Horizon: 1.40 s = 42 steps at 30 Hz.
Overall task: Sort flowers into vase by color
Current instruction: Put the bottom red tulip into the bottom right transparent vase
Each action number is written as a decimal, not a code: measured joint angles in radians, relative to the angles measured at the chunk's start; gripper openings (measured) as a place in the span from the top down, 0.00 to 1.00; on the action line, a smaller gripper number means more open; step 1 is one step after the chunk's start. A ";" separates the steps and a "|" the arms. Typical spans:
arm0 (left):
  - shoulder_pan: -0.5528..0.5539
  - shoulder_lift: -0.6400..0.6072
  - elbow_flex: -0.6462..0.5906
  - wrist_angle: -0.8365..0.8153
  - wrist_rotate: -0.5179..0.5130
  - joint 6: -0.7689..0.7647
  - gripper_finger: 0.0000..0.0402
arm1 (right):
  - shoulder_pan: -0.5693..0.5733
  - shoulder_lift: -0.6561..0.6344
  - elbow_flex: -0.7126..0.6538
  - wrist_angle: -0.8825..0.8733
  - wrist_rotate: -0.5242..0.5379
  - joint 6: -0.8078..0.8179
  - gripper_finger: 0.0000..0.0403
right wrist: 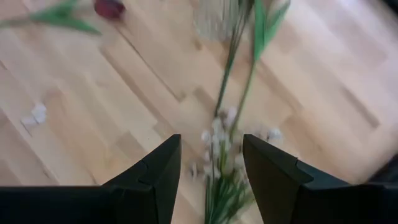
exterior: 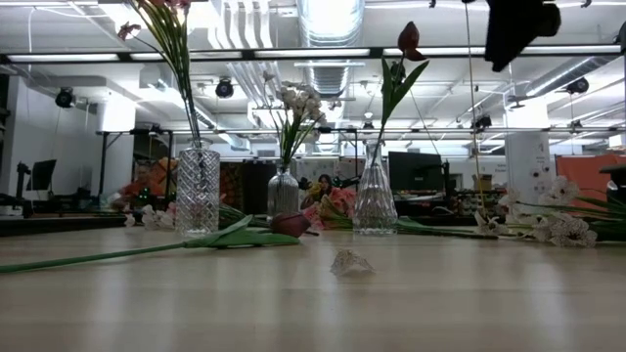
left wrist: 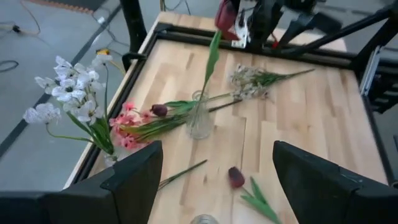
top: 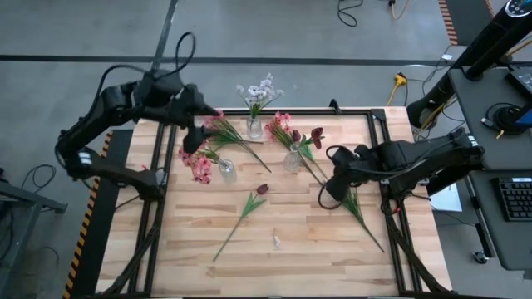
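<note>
meanwhile the right gripper (right wrist: 208,165), jaws parted and empty, is hovering over the white-lilac stem (right wrist: 224,155) lying just beside the right-hand vase, seemingly lining up a pick, while the left gripper (left wrist: 214,180) is moving, jaws open.

Grey concrete floor (top: 274,33) w/ cables, ceiling ducts (exterior: 328,20) + strip lights, desk w/ keyboard (top: 515,198) nearby.
</note>
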<state>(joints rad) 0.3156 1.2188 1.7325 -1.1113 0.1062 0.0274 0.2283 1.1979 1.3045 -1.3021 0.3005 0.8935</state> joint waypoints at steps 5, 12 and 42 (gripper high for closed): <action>-0.147 -0.076 -0.088 0.047 -0.145 -0.110 0.29 | 0.006 0.031 0.000 -0.024 -0.023 0.024 0.59; -0.381 -0.077 -0.165 0.042 -0.336 -0.281 0.29 | 0.007 0.049 -0.001 -0.024 -0.023 -0.002 0.59; -0.749 0.084 -0.001 -0.295 -0.541 -0.759 0.29 | 0.007 0.033 -0.001 -0.017 0.028 -0.128 0.59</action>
<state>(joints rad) -0.4332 1.3029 1.7319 -1.4065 -0.4343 -0.7315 0.2352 1.2308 1.3033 -1.3190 0.3286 0.7658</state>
